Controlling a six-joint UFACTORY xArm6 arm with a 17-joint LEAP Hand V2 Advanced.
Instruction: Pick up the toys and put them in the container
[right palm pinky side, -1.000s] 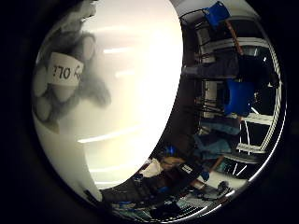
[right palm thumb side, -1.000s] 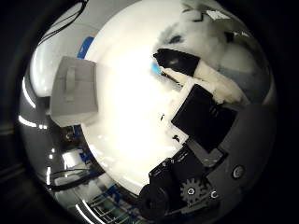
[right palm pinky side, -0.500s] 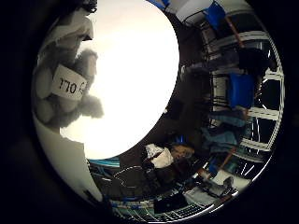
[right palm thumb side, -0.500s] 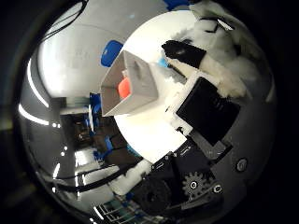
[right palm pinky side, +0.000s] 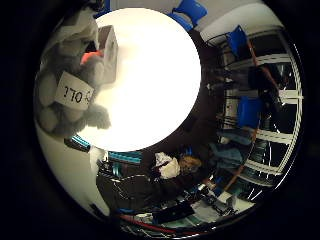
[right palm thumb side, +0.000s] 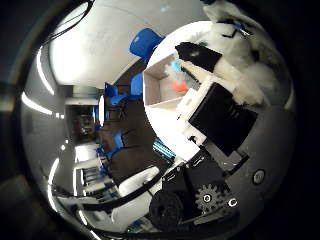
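**Currently: plush in transit to container**

Item: grey plush (right palm pinky side: 67, 85), soft, with a white lettered tag, held close to the palm, off the white desk (right palm pinky side: 150, 80). Hand (right palm thumb side: 220, 100) has its fingers curled round it. Container (right palm thumb side: 162, 85), a pale open box on the desk, already holds an orange toy. Outstanding, by judgement: carry over, release.

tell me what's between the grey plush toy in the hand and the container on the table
Nothing: in the little finger side view the grey plush toy with a white tag overlaps the rim of the open white box, which has a red item showing inside.
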